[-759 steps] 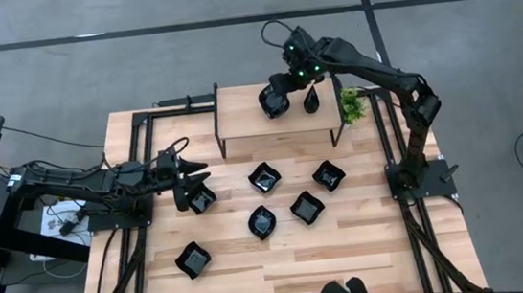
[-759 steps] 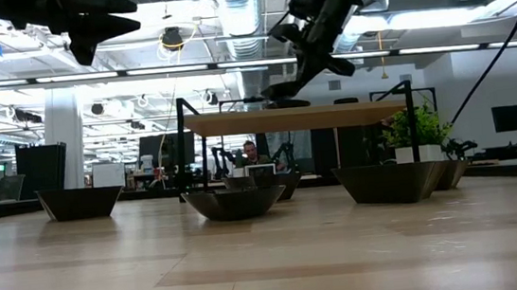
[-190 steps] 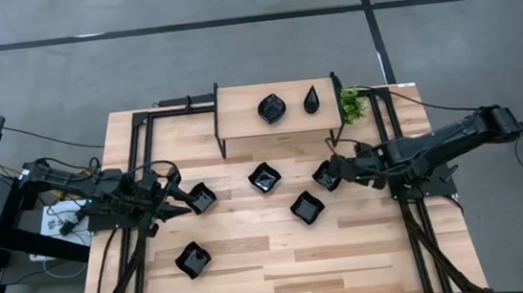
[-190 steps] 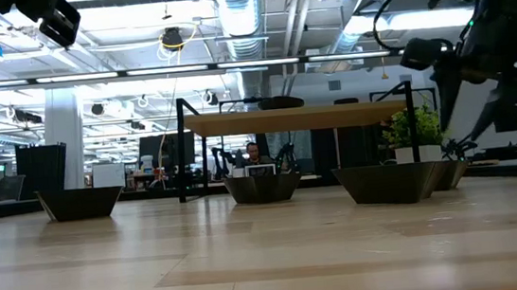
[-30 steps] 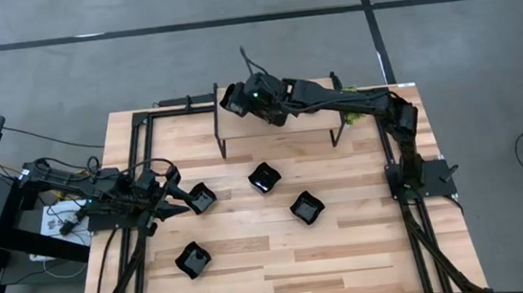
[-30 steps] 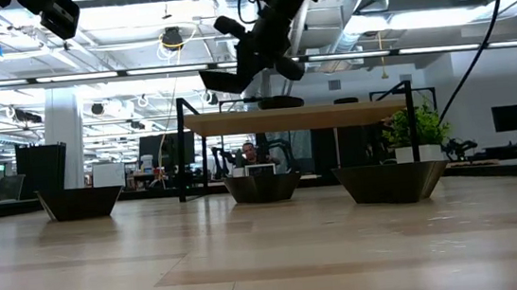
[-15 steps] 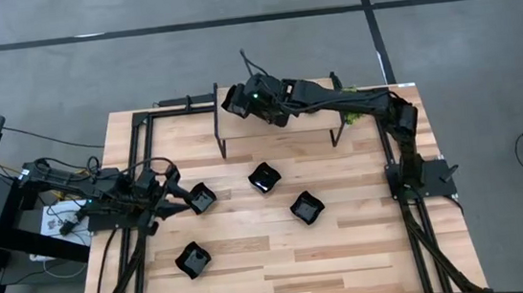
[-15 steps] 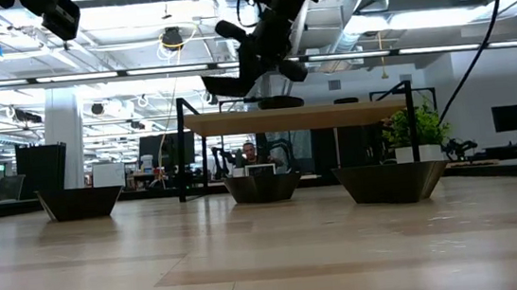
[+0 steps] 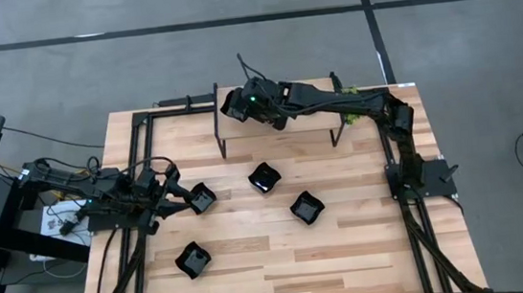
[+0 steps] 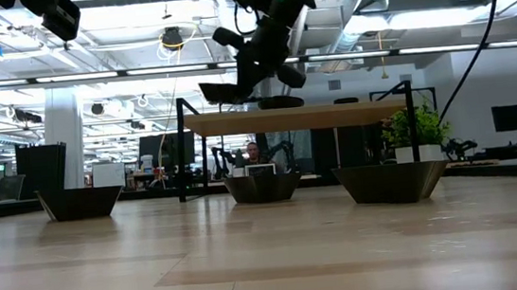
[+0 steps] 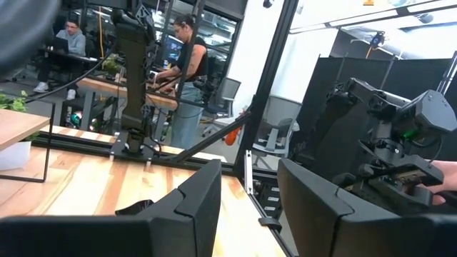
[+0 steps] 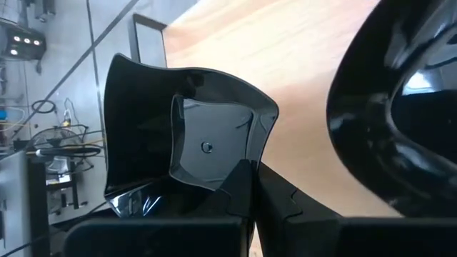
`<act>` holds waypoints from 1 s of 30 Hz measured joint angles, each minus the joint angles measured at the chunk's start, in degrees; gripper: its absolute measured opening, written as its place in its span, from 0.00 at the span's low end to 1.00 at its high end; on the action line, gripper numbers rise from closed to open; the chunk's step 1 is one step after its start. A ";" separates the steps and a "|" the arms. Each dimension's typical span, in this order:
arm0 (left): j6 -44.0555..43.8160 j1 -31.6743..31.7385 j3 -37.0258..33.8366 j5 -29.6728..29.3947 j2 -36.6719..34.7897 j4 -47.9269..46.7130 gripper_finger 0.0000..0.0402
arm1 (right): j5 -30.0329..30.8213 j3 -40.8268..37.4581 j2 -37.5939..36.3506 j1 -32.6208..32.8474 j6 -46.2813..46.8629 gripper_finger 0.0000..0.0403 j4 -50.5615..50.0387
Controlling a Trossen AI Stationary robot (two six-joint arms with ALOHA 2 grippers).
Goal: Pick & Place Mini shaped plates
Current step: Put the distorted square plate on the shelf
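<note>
My right gripper (image 9: 241, 103) is shut on a wavy-edged square mini plate (image 9: 230, 102), glossy black, held over the left end of the raised wooden shelf (image 9: 279, 130). The low view shows that plate (image 10: 225, 92) just above the shelf top (image 10: 299, 117). Another black plate (image 12: 400, 121) rests on the shelf beside it. Four more plates sit on the table (image 9: 201, 197) (image 9: 264, 177) (image 9: 307, 207) (image 9: 194, 260). My left gripper (image 9: 175, 199) waits open at the table's left, next to the nearest of them. My right gripper pinches the square plate's wall at one edge (image 12: 246, 168) between its two fingers. The fingers (image 12: 285, 203) slant down from the table's right. The plate is lifted clear of the shelf, roughly level, its hollow side up.
A small green plant (image 10: 414, 130) stands at the shelf's right end. Black frame rails (image 9: 143, 167) run along both table sides. In the room beyond, people work at desks (image 11: 189, 64). Bare wood lies toward the table's near edge (image 9: 350, 263).
</note>
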 joint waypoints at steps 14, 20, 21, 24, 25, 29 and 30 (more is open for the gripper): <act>0.00 -0.01 0.00 0.00 0.00 0.26 0.35 | 0.26 0.00 0.00 -0.37 -0.28 0.00 2.54; 0.00 -0.02 0.00 0.00 0.00 0.30 0.35 | 0.24 0.00 0.00 -0.42 -0.31 0.00 2.50; 0.00 -0.02 0.00 0.00 0.00 0.33 0.35 | 0.24 0.00 0.00 -0.42 -0.31 0.00 2.36; 0.00 -0.02 0.01 0.00 0.00 0.33 0.35 | -0.21 0.00 0.00 -0.37 -0.07 0.00 1.88; 0.00 -0.02 0.00 0.00 0.00 0.33 0.35 | -0.20 0.00 0.00 -0.37 -0.04 0.00 1.61; 0.00 0.00 0.00 0.00 0.00 0.35 0.35 | -0.20 0.00 0.00 -0.39 -0.04 0.00 1.46; 0.00 -0.01 0.00 0.00 0.00 0.35 0.35 | -0.20 0.00 0.00 -0.38 -0.04 0.00 1.46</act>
